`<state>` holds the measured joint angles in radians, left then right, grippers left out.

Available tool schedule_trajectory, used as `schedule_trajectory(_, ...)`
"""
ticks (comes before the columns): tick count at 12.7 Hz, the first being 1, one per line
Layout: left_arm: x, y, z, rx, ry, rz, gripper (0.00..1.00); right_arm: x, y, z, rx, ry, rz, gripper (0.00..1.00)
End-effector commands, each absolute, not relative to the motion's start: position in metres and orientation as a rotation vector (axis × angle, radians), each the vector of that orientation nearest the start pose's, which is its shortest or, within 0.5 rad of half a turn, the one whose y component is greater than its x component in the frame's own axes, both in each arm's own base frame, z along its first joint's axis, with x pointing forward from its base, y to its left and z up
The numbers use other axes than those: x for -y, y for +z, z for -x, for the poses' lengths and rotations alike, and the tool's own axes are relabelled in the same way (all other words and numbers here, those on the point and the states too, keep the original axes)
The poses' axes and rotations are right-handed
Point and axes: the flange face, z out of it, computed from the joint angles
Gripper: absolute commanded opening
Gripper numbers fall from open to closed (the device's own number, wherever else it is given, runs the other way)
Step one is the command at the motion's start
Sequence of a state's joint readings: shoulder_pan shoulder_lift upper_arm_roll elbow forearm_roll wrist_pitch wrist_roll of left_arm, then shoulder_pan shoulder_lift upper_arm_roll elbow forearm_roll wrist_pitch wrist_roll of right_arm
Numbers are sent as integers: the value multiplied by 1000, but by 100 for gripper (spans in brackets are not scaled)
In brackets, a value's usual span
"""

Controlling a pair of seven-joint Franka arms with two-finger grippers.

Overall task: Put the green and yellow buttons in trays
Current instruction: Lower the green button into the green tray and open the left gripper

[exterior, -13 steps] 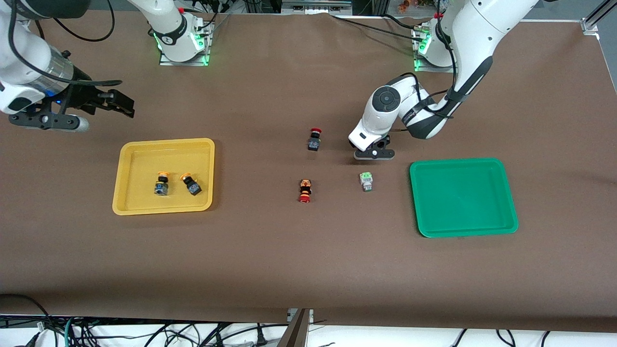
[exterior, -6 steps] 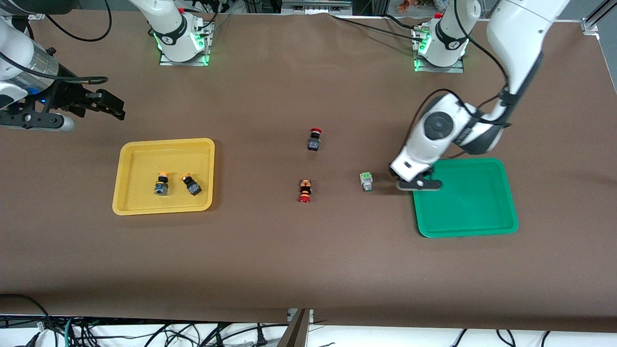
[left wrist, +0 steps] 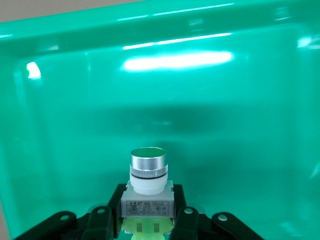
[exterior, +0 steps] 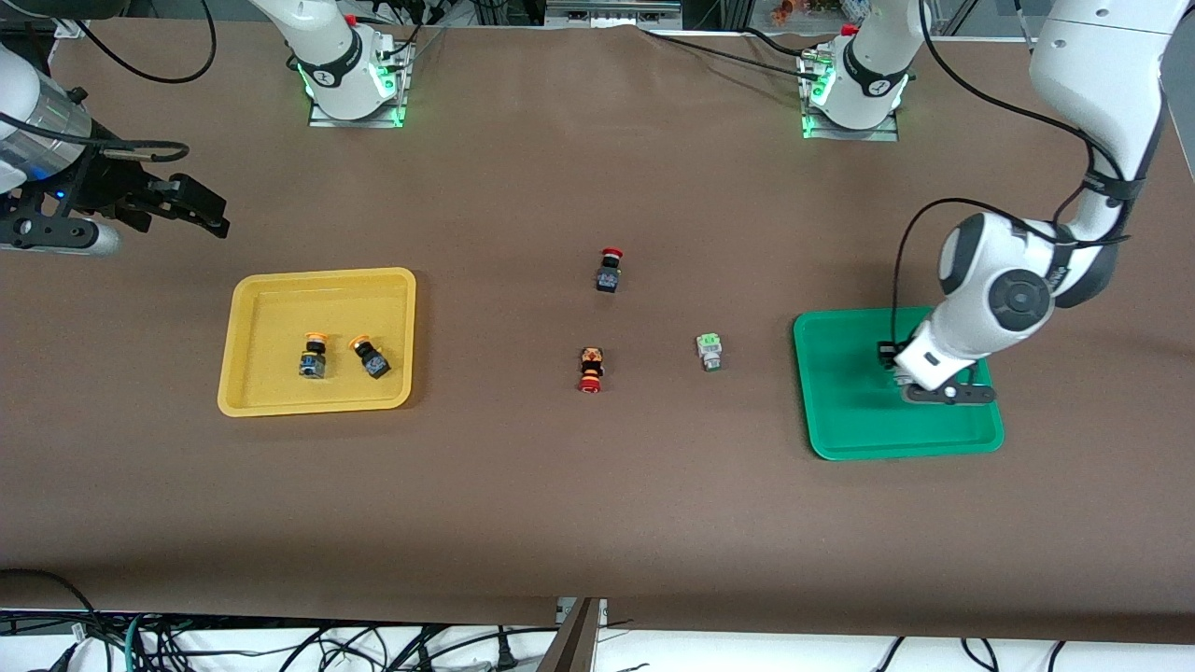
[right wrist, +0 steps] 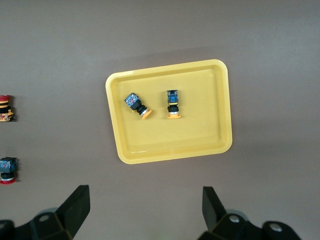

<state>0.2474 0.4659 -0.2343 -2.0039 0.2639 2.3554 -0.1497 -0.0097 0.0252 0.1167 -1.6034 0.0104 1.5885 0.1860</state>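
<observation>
Two yellow-capped buttons, one [exterior: 313, 357] beside the other [exterior: 372, 357], already lie in the yellow tray [exterior: 245, 373]; the green half of the job is the part in motion. One second ago the left hand [exterior: 941, 390] was low over the desk [exterior: 560, 504] near the loose green button [exterior: 709, 352]; half a second ago it was crossing the green tray's [exterior: 840, 429] rim; now it hangs over the tray's floor, about midway between its two ends. Its wrist view shows the fingers [left wrist: 102, 220] closed on a held green button [left wrist: 148, 182], cap up, pale body pinched between the pads, with the tray's green floor under it. That carry looks nearly over; I judge the next step is to lower and let go, and a drop from height could make so small a part bounce or roll.

The loose green button lies on the desk between the green tray and the two red-capped buttons, one [exterior: 609, 271] farther from the front camera than the other [exterior: 590, 370]; none of the three has shifted across the second, so one more fetch remains.

The right hand [exterior: 201, 207] has drifted back toward its own end of the desk, beside the yellow tray; its fingers [right wrist: 75, 207] are spread wide and empty; it waits.
</observation>
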Motion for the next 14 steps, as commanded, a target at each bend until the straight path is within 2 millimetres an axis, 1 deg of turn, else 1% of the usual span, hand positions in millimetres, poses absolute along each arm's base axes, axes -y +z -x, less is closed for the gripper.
schedule_trajectory(1, -32, 206, -586, 5, 192, 3098, 0, -61, 599, -568, -125, 55, 3130, 99)
schedule_trajectory(2, -41, 199, -582, 23, 213, 3101, 0, -63, 600, -568, -118, 48, 3130, 99)
schedule_trajectory(3, -54, 193, -581, 28, 220, 3098, 5, -63, 600, -570, -116, 41, 3129, 99)
schedule_trajectory(4, -63, 189, -581, -13, 201, 3100, 18, -62, 599, -571, -118, 43, 3129, 99)
schedule_trajectory(5, -68, 183, -580, -29, 207, 3102, 47, -62, 599, -571, -118, 43, 3127, 99)
schedule_trajectory(7, -66, 191, -584, -20, 195, 3099, 100, -62, 599, -571, -109, 46, 3126, 99)
schedule_trajectory(9, -46, 204, -597, -64, 145, 3107, 100, -62, 598, -571, -106, 45, 3129, 99)
schedule_trajectory(11, 7, 229, -616, -57, 88, 3165, 100, -63, 597, -570, -101, 62, 3127, 99)
schedule_trajectory(12, 39, 239, -626, -58, 60, 3177, 100, -62, 597, -570, -99, 67, 3129, 99)
schedule_trajectory(14, 97, 241, -630, -11, 46, 3195, 100, -63, 596, -570, -99, 70, 3128, 99)
